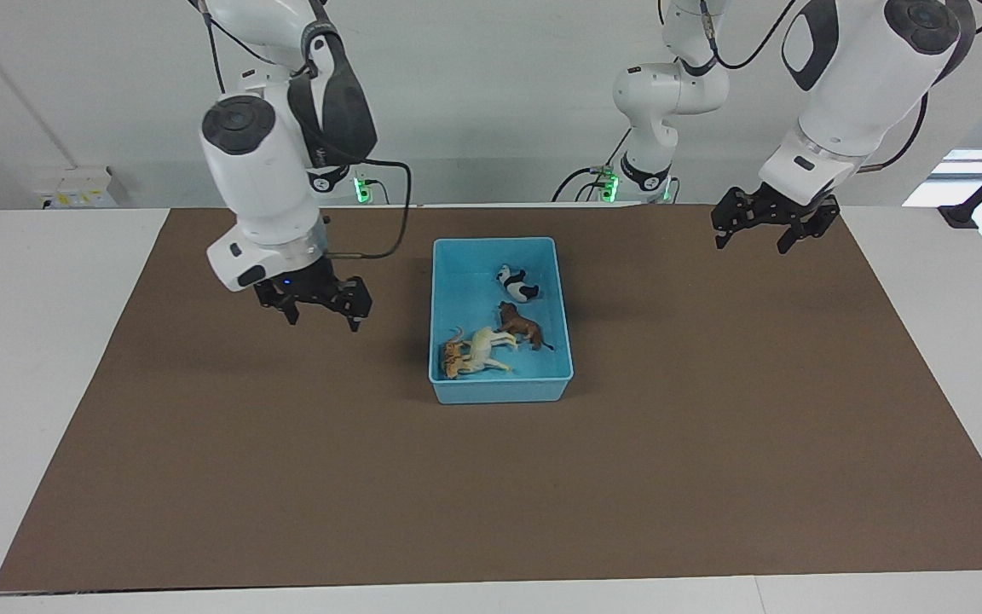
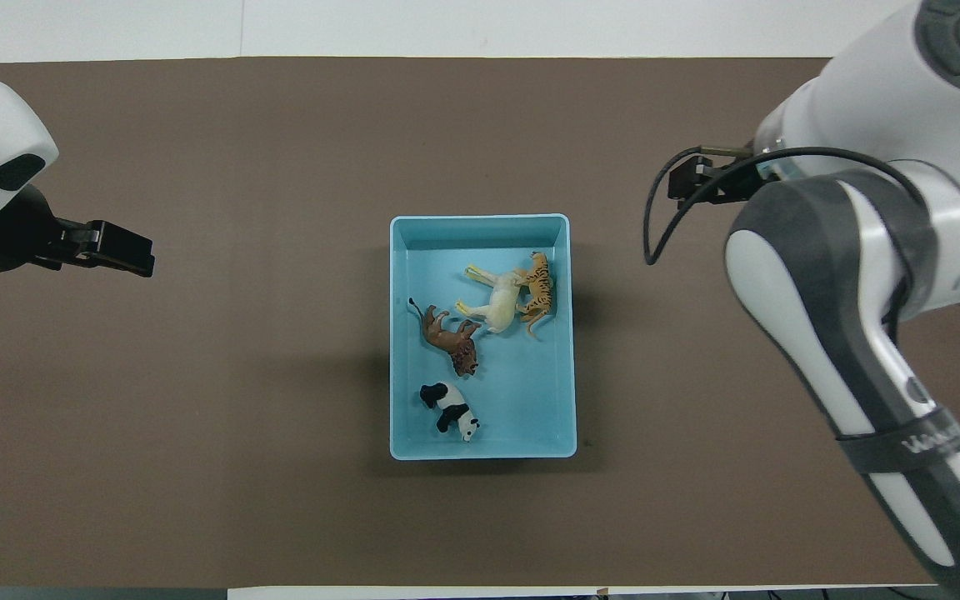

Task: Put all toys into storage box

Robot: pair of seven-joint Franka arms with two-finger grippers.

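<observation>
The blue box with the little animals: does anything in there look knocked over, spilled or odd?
Nothing spilled: all four toys are inside the storage box. The panda, lion, cream-white animal and spotted cat lie on their sides; the last two touch. The left hand and right hand hang over the mat, holding nothing.

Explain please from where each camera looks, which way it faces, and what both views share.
Facing view: high across the table, looking toward the robots; both arms show in part, right gripper and left gripper over the brown mat.
Overhead view: high above the robots' end, looking steeply down and forward; parts of both arms enter from the sides.
Shared: the blue box holding the panda, lion, white animal and spotted cat, seen half a turn apart.
</observation>
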